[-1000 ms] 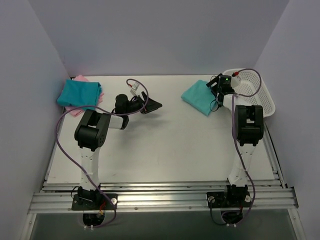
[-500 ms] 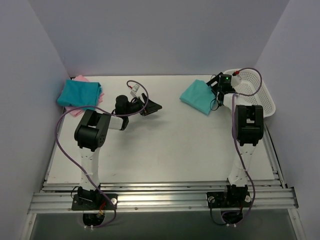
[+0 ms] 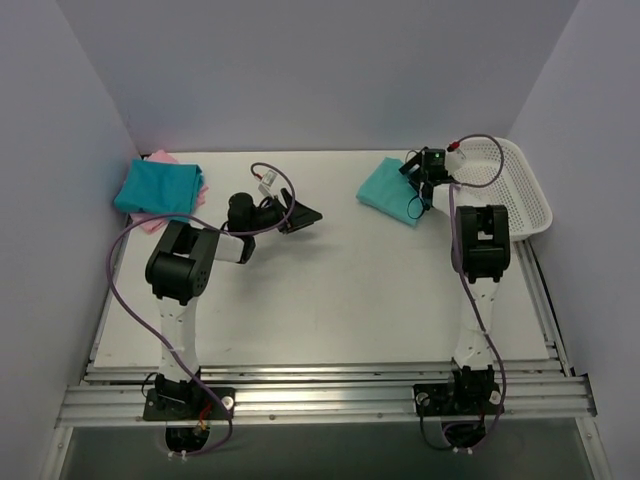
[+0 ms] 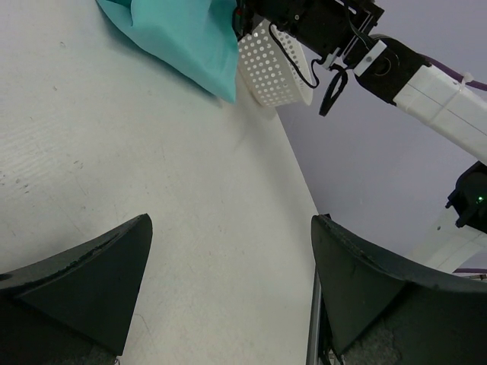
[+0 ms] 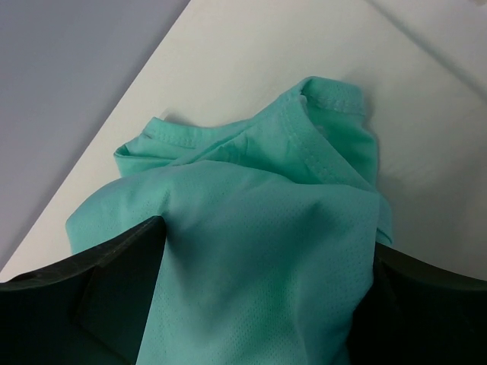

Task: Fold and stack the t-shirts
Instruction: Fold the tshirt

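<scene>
The right claw [image 3: 414, 181], jaws wide, is by the light teal-green t-shirt [image 3: 386, 190] at the far right of the worktop [image 3: 330, 290]; the darker teal-blue t-shirt [image 3: 158, 187] lies well apart to its left, nearer the wide, empty left claw [image 3: 305, 212].

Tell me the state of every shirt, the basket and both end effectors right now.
light teal-green t-shirt: folded, lying on the table at the right end effector's fingers.
darker teal-blue t-shirt: folded, lying on the pink t-shirt.
pink t-shirt: under it, only edges showing.
white mesh basket: upright, nothing visible inside.
left end effector: open, holding nothing.
right end effector: open, at that shirt.
</scene>
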`<state>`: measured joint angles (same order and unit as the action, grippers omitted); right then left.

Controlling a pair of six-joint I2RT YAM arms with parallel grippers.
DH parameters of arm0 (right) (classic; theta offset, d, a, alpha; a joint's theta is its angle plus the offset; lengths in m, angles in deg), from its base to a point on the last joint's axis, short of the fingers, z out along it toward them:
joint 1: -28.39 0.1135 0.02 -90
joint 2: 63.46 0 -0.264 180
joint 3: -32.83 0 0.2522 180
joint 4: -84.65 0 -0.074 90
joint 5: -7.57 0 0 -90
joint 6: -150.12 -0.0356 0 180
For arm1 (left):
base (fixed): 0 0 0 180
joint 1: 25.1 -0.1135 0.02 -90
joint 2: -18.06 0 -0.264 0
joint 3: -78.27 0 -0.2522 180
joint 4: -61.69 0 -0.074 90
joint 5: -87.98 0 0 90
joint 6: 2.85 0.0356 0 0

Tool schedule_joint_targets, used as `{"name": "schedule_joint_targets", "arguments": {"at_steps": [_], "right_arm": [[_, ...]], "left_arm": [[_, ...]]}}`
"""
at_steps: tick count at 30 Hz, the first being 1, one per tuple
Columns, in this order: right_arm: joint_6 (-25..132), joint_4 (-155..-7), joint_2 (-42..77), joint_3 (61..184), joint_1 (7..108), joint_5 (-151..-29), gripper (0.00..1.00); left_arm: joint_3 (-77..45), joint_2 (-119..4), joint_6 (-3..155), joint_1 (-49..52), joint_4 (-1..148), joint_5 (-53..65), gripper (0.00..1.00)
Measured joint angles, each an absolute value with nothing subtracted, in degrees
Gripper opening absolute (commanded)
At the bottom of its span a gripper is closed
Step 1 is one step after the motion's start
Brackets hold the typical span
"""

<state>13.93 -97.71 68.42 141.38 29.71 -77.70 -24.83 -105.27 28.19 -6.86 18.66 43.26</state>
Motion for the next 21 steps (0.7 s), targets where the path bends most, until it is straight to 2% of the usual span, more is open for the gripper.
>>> {"name": "schedule_joint_targets", "arguments": {"at_steps": [11,14,21], "right_arm": [[13.8,-94.7,78.9,157.3,33.9,-76.8,0.75],[13.7,-94.8,80.9,160.4,35.5,-77.3,0.73],[14.2,-94.7,84.0,165.2,40.1,-79.2,0.75]], "left_arm": [[-24.5,-105.5,26.9,-8.8,16.8,44.0,0.94],[-23.2,-106.5,26.1,-9.1,15.4,44.3,0.94],[-21.9,-109.6,24.8,-9.3,13.9,44.7,0.94]]}}
